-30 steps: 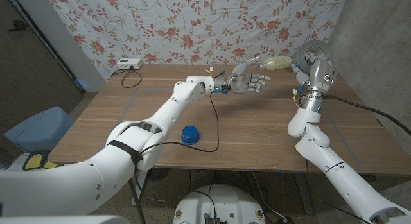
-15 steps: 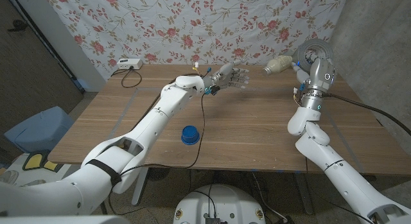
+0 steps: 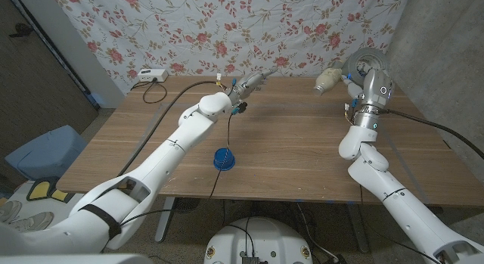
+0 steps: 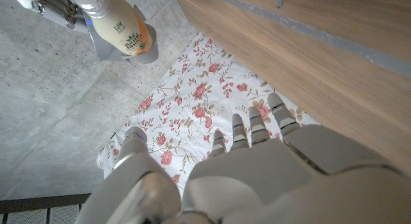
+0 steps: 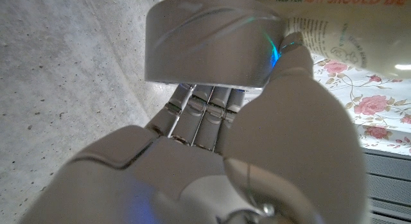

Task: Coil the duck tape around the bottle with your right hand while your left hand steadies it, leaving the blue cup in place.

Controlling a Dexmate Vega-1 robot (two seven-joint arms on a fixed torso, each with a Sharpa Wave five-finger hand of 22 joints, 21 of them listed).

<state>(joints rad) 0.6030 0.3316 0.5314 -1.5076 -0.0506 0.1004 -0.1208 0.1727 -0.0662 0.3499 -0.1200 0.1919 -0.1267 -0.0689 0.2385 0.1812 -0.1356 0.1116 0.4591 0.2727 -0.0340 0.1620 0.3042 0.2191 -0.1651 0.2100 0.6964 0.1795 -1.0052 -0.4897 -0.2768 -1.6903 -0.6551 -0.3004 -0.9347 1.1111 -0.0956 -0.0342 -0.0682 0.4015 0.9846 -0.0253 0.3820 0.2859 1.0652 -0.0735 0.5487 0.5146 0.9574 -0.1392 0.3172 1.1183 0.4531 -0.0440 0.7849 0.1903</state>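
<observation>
The bottle sits in the upper right of the head view, lying tilted on its side and raised above the far right corner of the bench. Its pale body carries an iced tea label, and in the left wrist view the same bottle shows an orange band near one end. What is inside it cannot be told. Just beside it, the roll of grey tape is held up by the right hand; in the right wrist view the fingers reach up behind the tape and the thumb presses at its rim, with the bottle touching or just behind the roll.

The left hand is at the upper middle of the head view, above the far edge of the bench, well apart from the bottle. Its fingers are straight and slightly spread, holding nothing.

The blue cup stands on the bench at lower centre-left, near the front edge; its inside cannot be seen.

A small white box with a cable lies at the far left corner.
</observation>
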